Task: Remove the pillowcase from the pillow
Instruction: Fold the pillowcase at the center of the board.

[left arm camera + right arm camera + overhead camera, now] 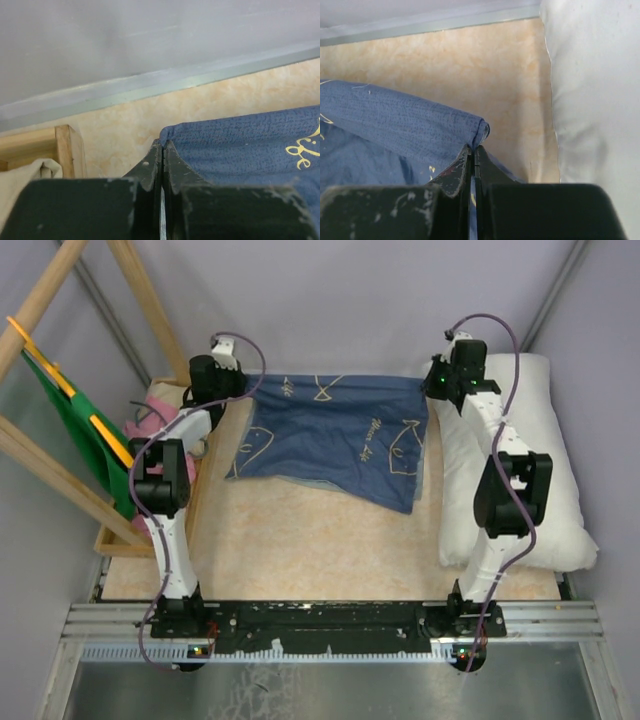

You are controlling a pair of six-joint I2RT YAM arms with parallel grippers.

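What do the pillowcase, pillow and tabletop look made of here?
The pillowcase looks like matte navy woven cloth, likely cotton: the wrist views show a fine weave and soft folds. The pillow has a matte white fabric shell, puffy with a seam, so the fill is probably soft. The tabletop is hard, smooth and beige-marbled; laminate or vinyl, I cannot tell.

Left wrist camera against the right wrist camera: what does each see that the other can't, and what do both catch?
Only the left wrist view shows a wooden frame corner with a pale cloth beside it. Only the right wrist view shows the white pillow, lying bare with a strip of table between it and the pillowcase. Both show the navy pillowcase on the beige table, the grey wall behind, and their own claw closed on the pillowcase's edge: the left claw and the right claw.
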